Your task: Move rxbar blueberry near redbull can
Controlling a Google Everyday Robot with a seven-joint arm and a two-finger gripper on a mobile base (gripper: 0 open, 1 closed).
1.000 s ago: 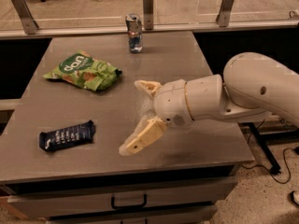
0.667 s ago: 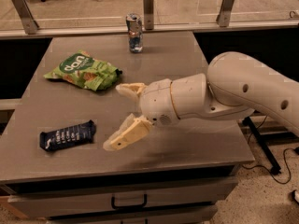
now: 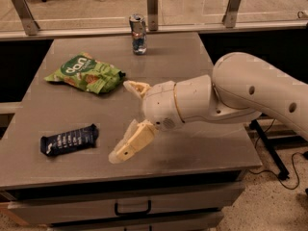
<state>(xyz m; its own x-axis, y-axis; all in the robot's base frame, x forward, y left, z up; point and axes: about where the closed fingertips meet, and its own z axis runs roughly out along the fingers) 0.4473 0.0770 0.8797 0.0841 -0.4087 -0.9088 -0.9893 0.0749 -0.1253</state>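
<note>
The rxbar blueberry [image 3: 70,139], a flat, long, dark blue snack wrapper with small white letters, lies on the front left part of the grey table [image 3: 173,57]. It lies flat, a little slanted, with its right end a bit higher in the picture. Nothing touches it.

The gripper [image 3: 120,121] is just to the right of the bar, over the front middle of the table. It has two cream plastic fingers, and they are spread wide apart with nothing between them. One finger [image 3: 136,88] points up toward the back of the table. The other finger [image 3: 129,146] points down toward the front edge, with its tip near the bar's right end but not touching it. The gripper sits on the end of a fat, round white robot arm [image 3: 240,93] that reaches in from the right side.

Behind the bar, on the left, lies a crinkly green chip bag [image 3: 85,73] with white letters. It is well apart from the bar.

The redbull can [image 3: 138,34], a thin silver and blue drink can with a shiny top, stands upright at the back edge of the table, near the middle. It is far from the bar.

Under the table top is a grey drawer with a black handle [image 3: 132,209].
</note>
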